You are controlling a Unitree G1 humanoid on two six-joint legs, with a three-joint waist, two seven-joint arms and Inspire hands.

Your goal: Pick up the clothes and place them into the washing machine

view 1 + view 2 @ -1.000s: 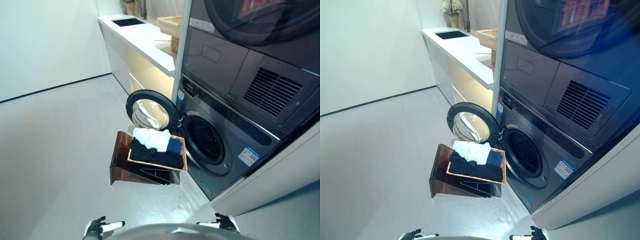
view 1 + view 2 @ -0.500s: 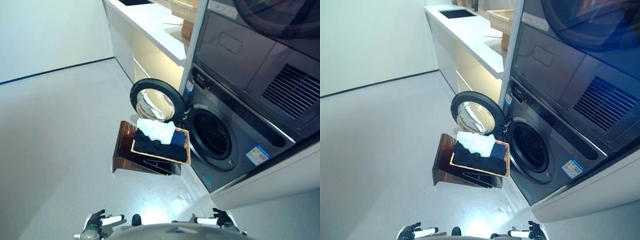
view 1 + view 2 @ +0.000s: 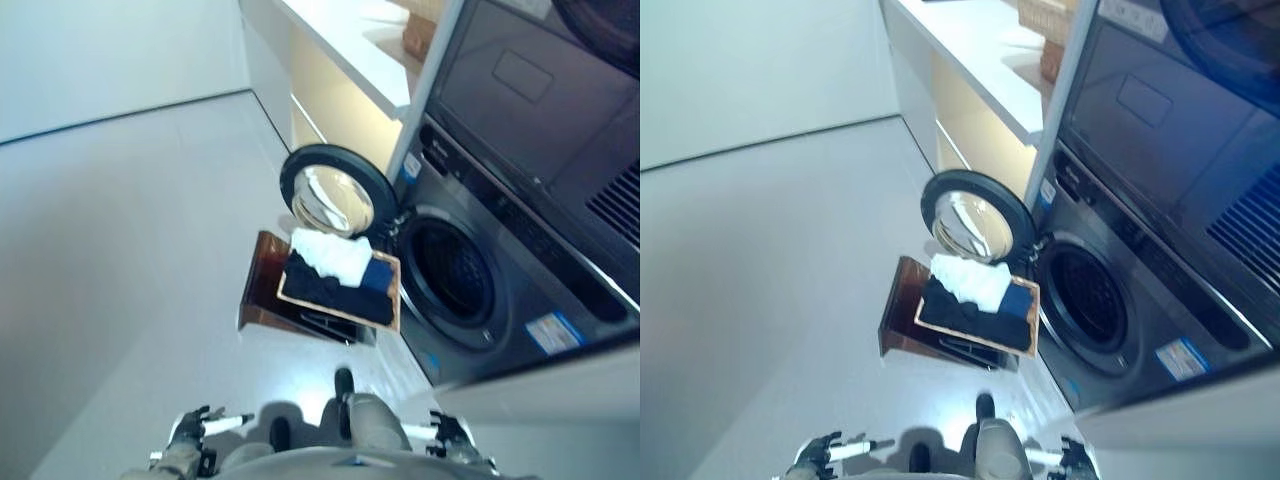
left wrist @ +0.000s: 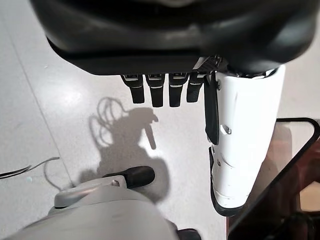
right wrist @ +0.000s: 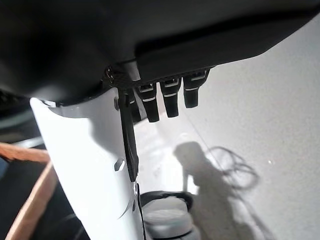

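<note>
At frame centre, clothes (image 3: 338,268) filled a basket (image 3: 392,304) beside the washing machine (image 3: 480,290); left hand (image 3: 192,430) and right hand (image 3: 448,432) hung empty, fingers relaxed.

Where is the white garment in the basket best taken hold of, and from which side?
Probably from above, at the bunched top of the white garment. It lies uppermost at the end of the basket nearest the open washer door, overlapping the dark clothes, so nothing covers it.
</note>
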